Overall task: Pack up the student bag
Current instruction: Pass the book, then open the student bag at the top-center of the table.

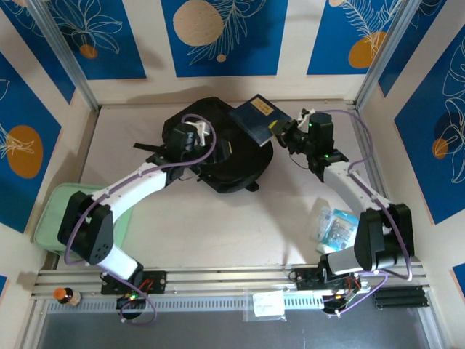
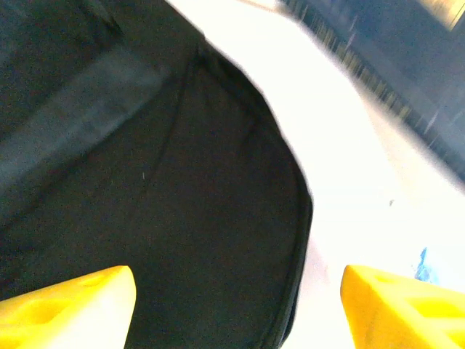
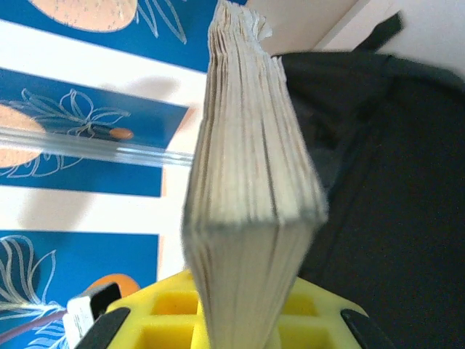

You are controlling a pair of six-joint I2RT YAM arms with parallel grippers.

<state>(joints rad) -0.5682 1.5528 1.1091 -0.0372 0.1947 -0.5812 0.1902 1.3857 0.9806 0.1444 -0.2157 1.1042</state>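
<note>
Lying slumped at the far middle of the table, the large black soft fabric backpack (image 1: pixel 240 163) looks limp and light. Its cloth sags into folds, and I judge the mouth will not stay open by itself. It should be neither fragile nor slippery, but it will drape and drag if lifted by one corner. The best place to take hold is probably the stiffer piped seam along the opening, or a strap, pinching the fabric edge rather than pressing on a flat panel.

The left gripper (image 2: pixel 238 283) hovers over the bag's left part with its yellow fingers spread wide and nothing between them. Its wrist view looks down on dark cloth and a curved seam.

The right gripper (image 3: pixel 243 313) is clamped on a thick dark blue book with cream page edges (image 1: pixel 254 120). It holds the book tilted above the bag's far right rim, apparently ready to go inside.

Well apart on the pale wooden table (image 1: pixel 218 233), a mint-green rectangular case (image 1: pixel 62 211) sits by the left arm's base. A clear plastic packet (image 1: pixel 336 225) lies beside the right arm.
</note>
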